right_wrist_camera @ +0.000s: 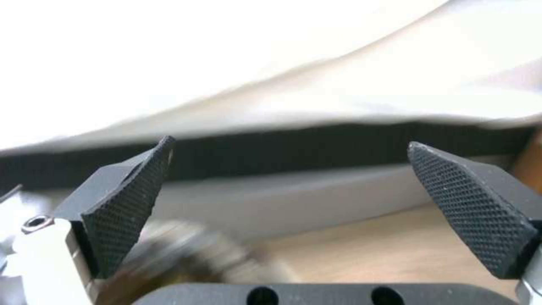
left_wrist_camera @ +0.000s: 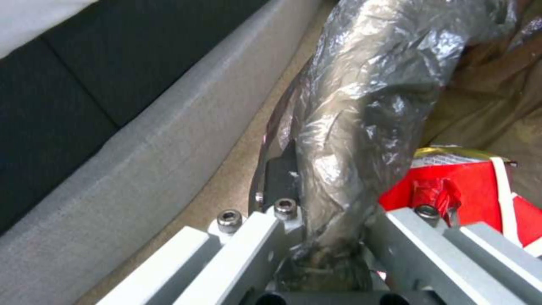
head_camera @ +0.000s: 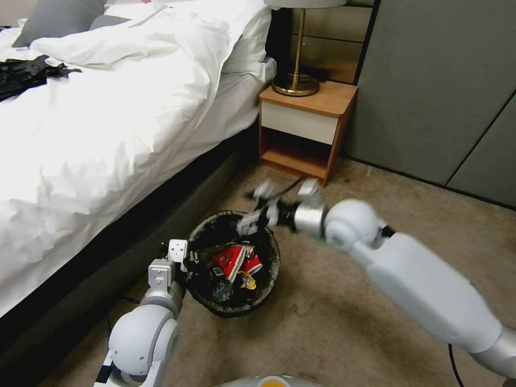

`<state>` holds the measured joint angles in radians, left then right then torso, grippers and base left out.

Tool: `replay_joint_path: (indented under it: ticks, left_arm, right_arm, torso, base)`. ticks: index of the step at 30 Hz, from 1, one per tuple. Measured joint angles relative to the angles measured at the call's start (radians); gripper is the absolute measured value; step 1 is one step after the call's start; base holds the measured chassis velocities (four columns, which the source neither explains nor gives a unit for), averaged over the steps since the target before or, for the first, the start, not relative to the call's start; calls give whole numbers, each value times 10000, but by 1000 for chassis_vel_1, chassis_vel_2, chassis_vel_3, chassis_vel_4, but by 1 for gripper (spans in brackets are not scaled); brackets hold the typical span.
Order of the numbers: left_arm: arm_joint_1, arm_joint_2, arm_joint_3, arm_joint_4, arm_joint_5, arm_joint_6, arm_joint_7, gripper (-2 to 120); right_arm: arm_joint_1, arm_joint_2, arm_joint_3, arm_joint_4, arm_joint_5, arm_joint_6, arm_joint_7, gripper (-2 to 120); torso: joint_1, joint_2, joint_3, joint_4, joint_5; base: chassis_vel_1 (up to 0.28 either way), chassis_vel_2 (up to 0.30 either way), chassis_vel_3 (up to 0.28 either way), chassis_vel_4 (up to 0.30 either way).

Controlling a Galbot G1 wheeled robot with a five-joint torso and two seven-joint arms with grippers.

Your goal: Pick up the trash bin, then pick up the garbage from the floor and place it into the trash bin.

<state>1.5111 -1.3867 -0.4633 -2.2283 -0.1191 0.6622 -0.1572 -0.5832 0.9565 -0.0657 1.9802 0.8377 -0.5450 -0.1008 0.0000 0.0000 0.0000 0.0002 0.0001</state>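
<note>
The left gripper (head_camera: 185, 262) pinched the bag-lined rim of the trash bin (head_camera: 269, 269), which sat beside the bed (head_camera: 107, 134) with red and yellow garbage (head_camera: 236, 263) inside. The right gripper (head_camera: 257, 207) hovered over the bin's far rim, its fingers (right_wrist_camera: 127, 203) spread wide with nothing between them

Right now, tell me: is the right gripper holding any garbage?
No. The right gripper is open, nothing between its fingers, above the trash bin.
</note>
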Motion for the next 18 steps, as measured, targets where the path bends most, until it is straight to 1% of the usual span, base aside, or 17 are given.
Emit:
replay_joint_path:
  ticks: [1,2,3,4,5,6,7,9,10,11,12,13,14,15,16,17,18]
  left_arm:
    - [-15,-28,6,0,-28,-43,-105,0]
    - [-27,-65,5,-20,-90,-68,-254,0]
    - [-27,-65,5,-20,-90,-68,-254,0]
    - [-29,-71,4,-29,-107,-71,-282,0]
    - [-29,-76,9,-41,-128,-75,-297,0]
    - [-26,-71,9,-55,-133,-74,-297,0]
    - [-26,-71,9,-55,-133,-74,-297,0]
    - [-25,-31,-27,-111,-130,-70,-298,0]
    - [-25,-5,-35,-112,-129,-70,-298,0]
    - [-25,-5,-35,-112,-129,-70,-298,0]
    - [-27,21,-34,-111,-109,-75,-295,0]
    - [-27,35,-34,-111,-36,-103,-296,0]
    - [-30,31,-36,-101,-1,-133,-329,0]
    - [-30,31,-36,-101,-1,-133,-329,0]
    - [-32,27,-30,-79,16,-156,-342,0]
    - [-29,1,4,-27,60,-203,-355,0]
    - [-17,-12,21,-13,84,-225,-366,0]
  right_arm:
    - [-151,-79,545,302,-308,90,801,100]
    - [-613,-118,1491,625,-997,293,1325,100]
    - [-613,-118,1491,625,-997,293,1325,100]
    - [-842,-122,1867,720,-1296,383,1359,100]
    - [-1601,-89,2948,958,-2262,726,1313,100]
    - [-2263,-18,3776,1111,-2887,1003,1243,100]
    - [-2263,-18,3776,1111,-2887,1003,1243,100]
    - [-3816,225,5452,1449,-3903,1364,1124,100]
    - [-4491,426,6113,1600,-4433,1553,1208,100]
    - [-4491,426,6113,1600,-4433,1553,1208,100]
    - [-5270,718,6773,1752,-5165,1817,1427,100]
    - [-6158,1178,7383,1829,-5977,2313,1778,100]
    - [-6803,1761,7840,1854,-6711,2665,2201,100]
    - [-6803,1761,7840,1854,-6711,2665,2201,100]
    - [-7155,2210,8085,1856,-7121,2878,2540,100]
    - [-7623,2968,8362,1807,-7635,3377,3095,100]
    - [-7900,3370,8501,1719,-7952,3735,3405,100]
  torso:
    - [0,0,0,1,-4]
    - [0,0,0,0,-2]
    - [0,0,0,0,-2]
    - [0,0,0,-3,3]
    - [0,0,0,2,0]
    - [0,1,-1,-2,-1]
    - [0,1,-1,-2,-1]
    - [0,0,-1,-7,9]
    - [0,0,-1,-6,4]
    - [0,0,-1,-6,4]
    - [0,1,-1,-5,-4]
    - [0,0,-1,-8,1]
    - [-1,1,-1,-2,1]
    - [-1,1,-1,-2,1]
    - [-1,1,-1,-8,2]
    - [-1,1,-1,-8,2]
    - [-1,1,-1,-5,0]
  base:
    - [0,0,0,0]
    - [0,0,0,0]
    - [0,0,0,0]
    - [0,0,0,0]
    - [0,0,0,0]
    - [0,0,0,0]
    - [0,0,0,0]
    - [0,0,0,0]
    - [0,0,0,0]
    - [0,0,0,0]
    - [0,0,0,0]
    - [0,0,0,0]
    - [0,0,0,0]
    - [0,0,0,0]
    - [0,0,0,0]
    - [0,0,0,0]
    - [0,0,0,0]
